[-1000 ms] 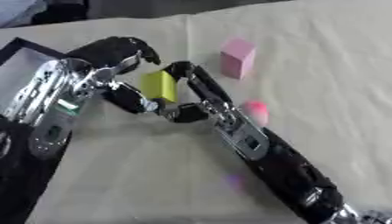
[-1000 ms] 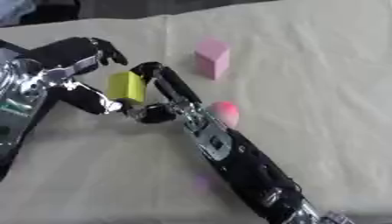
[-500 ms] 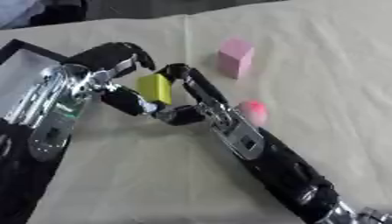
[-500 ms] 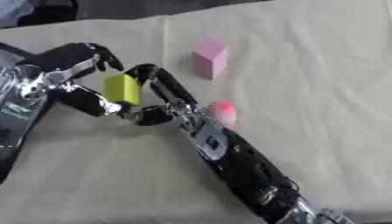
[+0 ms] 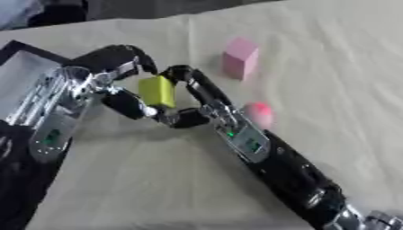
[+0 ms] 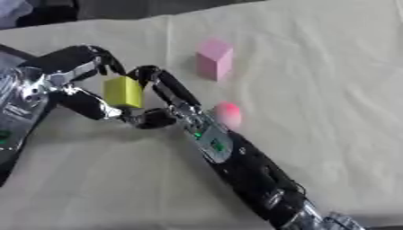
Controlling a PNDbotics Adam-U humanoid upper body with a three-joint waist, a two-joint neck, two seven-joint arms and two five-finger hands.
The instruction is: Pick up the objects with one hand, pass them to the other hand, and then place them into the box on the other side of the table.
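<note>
**Handover in hand: yellow block held between both hands, above the cloth**

Finding one — the governing relation. The yellow block (image 5: 157,91) is lifted off the table (image 5: 338,67). The right hand (image 5: 193,101) lies just to the block's right and below it, a long finger rising along the block's right face and curling over its top, the thumb closing in beneath; it pinches the block. The left hand (image 5: 118,76) lies just to the block's left, its fingers arched over the top and its thumb reaching under. Whether those fingers actually bear on the block cannot be told from either view. Both hands are about equally near.

Finding two — the block. A plain yellow cuboid, flat-faced, about as tall as wide, apparently rigid.

Other items, relative to the block: a pink block (image 5: 239,57) stands upright on the table up and to its right, well apart; a pink ball (image 5: 258,114) lies to its lower right, beside the right forearm. The box (image 5: 15,76) sits to the block's left, behind the left arm.

Judgement — the pass is mid-course; the left hand must close before the right lets go.
</note>
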